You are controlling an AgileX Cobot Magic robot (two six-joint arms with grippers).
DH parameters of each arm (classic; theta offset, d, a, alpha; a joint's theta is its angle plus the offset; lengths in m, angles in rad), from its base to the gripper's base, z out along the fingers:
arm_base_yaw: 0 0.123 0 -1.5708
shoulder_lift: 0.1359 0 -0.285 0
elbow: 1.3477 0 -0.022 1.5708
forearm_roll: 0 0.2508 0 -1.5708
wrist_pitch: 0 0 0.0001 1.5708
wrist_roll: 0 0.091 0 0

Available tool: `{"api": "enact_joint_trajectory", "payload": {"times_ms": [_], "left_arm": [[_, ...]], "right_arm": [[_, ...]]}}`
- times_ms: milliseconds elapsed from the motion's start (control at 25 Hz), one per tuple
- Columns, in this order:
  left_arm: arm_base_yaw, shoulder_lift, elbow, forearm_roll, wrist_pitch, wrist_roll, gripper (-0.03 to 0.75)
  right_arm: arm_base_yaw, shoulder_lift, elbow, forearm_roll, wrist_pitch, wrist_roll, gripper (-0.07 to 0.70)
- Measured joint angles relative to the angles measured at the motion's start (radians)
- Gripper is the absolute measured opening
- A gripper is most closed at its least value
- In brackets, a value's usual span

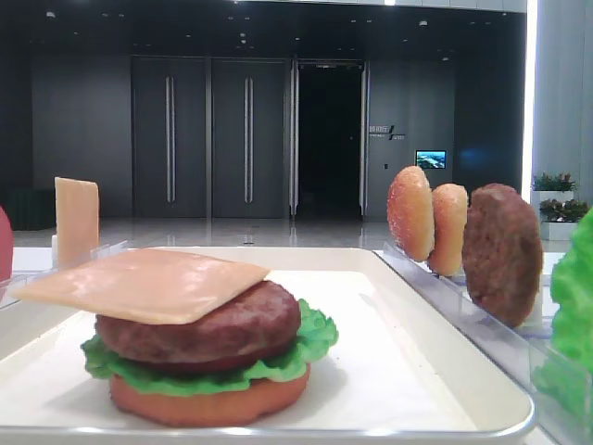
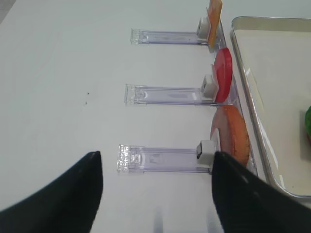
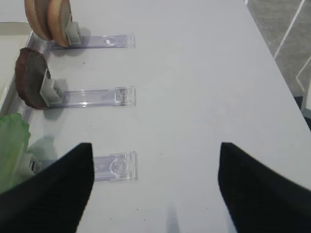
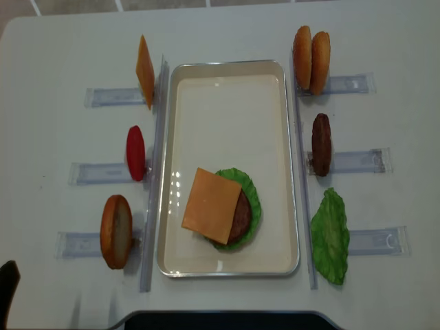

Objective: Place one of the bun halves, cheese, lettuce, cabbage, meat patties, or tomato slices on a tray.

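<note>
One cheese (image 4: 211,204) on tray (image 4: 227,86) stack, three bun halves (image 4: 311,50) racked, both claws (image 2: 155,194) wide.

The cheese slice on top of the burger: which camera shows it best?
The overhead exterior view: the cheese shows as a whole square over the patty. The low exterior view shows it edge-on, overhanging. Neither wrist view shows this slice.

in the low front view the lettuce (image 1: 573,306) at right is blurred and cut off by the edge, as is a red tomato slice (image 1: 5,246) at left. the cheese (image 4: 211,205) covers most of the patty (image 4: 240,217); any bun beneath is hidden from overhead.
</note>
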Motion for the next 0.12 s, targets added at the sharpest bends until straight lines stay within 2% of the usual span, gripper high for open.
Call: {"api": "enact_joint_trajectory", "payload": {"times_ms": [120], "left_arm": [[0.000,0.000,0.000,0.000,0.000,0.000,0.535]], "right_arm": [[0.000,0.000,0.000,0.000,0.000,0.000,0.535]]}}
